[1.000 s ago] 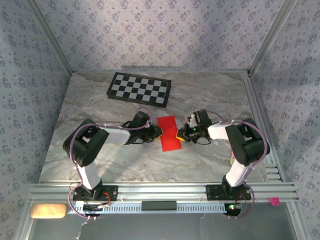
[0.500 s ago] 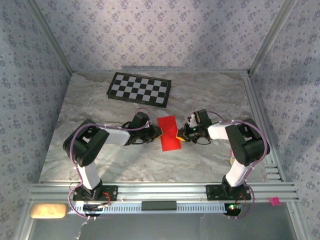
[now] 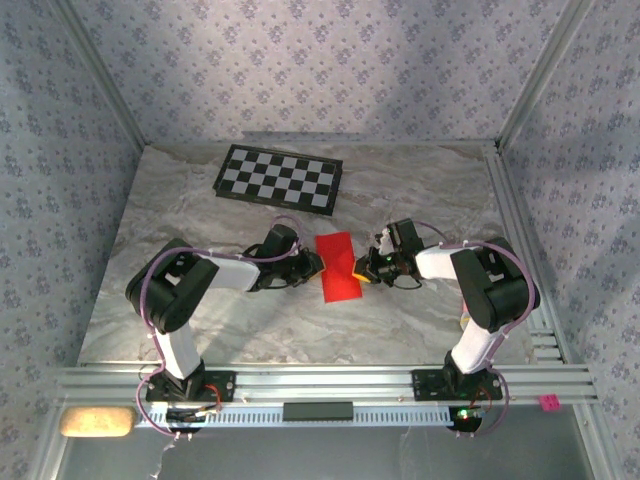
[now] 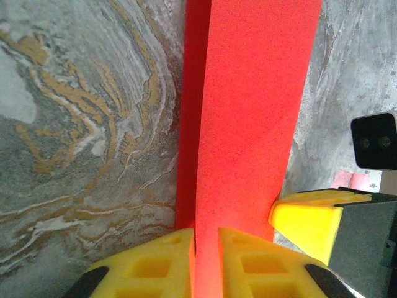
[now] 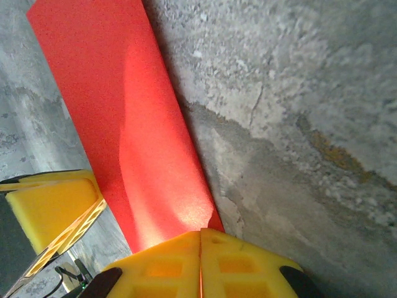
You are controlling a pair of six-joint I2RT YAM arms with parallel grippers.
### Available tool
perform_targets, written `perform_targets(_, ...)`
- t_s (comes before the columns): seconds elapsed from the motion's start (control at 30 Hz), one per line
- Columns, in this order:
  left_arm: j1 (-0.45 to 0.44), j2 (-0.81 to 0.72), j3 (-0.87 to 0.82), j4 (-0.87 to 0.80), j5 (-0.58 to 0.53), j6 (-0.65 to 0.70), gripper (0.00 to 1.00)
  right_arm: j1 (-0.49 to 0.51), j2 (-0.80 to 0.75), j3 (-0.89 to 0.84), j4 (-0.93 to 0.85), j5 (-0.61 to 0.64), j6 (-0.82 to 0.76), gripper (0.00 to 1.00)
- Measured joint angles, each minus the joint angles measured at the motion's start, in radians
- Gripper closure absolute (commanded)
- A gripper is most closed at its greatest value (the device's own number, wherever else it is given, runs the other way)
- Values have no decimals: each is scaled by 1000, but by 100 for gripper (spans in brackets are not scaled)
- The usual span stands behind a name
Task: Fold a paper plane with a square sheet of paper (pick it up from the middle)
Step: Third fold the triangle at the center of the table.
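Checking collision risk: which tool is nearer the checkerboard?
Left. The left tool is on the near side of the checkerboard, closing on the paper's left edge. The right tool grips the paper's right edge, farther from the checkerboard.

You are looking at bright red paper (image 3: 337,266), yellow fingers (image 4: 248,261), a black-and-white checkerboard (image 3: 280,178) and a grey marbled table (image 3: 180,220).

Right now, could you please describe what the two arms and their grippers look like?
The left arm and right arm have black joints, white links and looping lilac cables. The left gripper and right gripper carry chunky yellow fingers with recessed pockets.
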Motion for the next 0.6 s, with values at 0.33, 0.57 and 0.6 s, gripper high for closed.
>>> perform_targets(0.33,0,0,0,0,0,-4,94,0,-1,0,-1,1,0,90)
perform_targets(0.57,0,-8,0,-3,0,-12,97,6,-9,-1,1,8,0,84)
perform_targets(0.6,0,-12,-1,-5,0,-15,98,7,-12,-2,5,9,0,82)
